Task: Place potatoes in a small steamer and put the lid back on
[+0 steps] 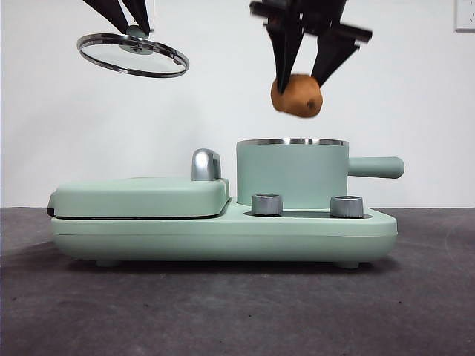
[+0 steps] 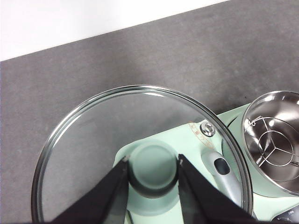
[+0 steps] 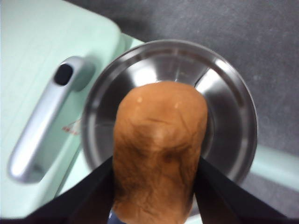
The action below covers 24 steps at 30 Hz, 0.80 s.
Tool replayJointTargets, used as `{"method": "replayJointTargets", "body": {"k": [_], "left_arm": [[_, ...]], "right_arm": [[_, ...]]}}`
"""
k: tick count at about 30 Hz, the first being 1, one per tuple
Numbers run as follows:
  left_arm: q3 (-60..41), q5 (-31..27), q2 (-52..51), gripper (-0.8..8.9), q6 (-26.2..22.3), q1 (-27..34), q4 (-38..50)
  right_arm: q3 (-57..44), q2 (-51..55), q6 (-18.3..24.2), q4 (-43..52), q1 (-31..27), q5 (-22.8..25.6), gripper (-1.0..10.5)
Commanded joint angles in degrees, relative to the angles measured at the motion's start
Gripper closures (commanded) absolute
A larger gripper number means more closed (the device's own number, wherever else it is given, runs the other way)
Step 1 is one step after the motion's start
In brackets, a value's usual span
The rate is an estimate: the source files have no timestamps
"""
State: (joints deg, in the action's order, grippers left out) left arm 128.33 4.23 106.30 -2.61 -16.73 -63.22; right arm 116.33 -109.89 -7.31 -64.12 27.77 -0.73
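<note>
My right gripper (image 1: 300, 81) is shut on the orange-brown potato (image 1: 297, 95) and holds it in the air just above the open mint-green steamer (image 1: 292, 173). In the right wrist view the potato (image 3: 160, 149) hangs over the steamer's steel bowl (image 3: 229, 116). My left gripper (image 1: 134, 26) is shut on the green knob (image 2: 153, 169) of the clear glass lid (image 1: 132, 55) and holds it tilted, high at the left, above the griddle cover. The steamer (image 2: 273, 140) also shows in the left wrist view with a wire rack inside.
The steamer stands on a mint-green cooker base (image 1: 223, 233) with two steel dials (image 1: 267, 204). A flat griddle cover (image 1: 141, 196) with a silver handle (image 1: 205, 165) takes up the base's left half. The steamer's side handle (image 1: 376, 167) points right.
</note>
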Motion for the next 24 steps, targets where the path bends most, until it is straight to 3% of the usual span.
{"method": "replayJointTargets", "body": {"k": [1,19,24], "left_arm": [[2.3,0.1,0.2,7.91,-0.6,-0.2,1.5],[2.3,0.1,1.2,7.91,-0.6,-0.2,1.5],[2.3,0.1,1.2,7.91,-0.6,-0.2,1.5]], "right_arm": [[1.5,-2.8,1.4,1.8,-0.2,-0.8,7.6],[1.5,-10.8,1.8,1.7,-0.5,-1.4,7.6],[1.5,-10.8,1.7,1.8,-0.5,-1.4,6.2]]}}
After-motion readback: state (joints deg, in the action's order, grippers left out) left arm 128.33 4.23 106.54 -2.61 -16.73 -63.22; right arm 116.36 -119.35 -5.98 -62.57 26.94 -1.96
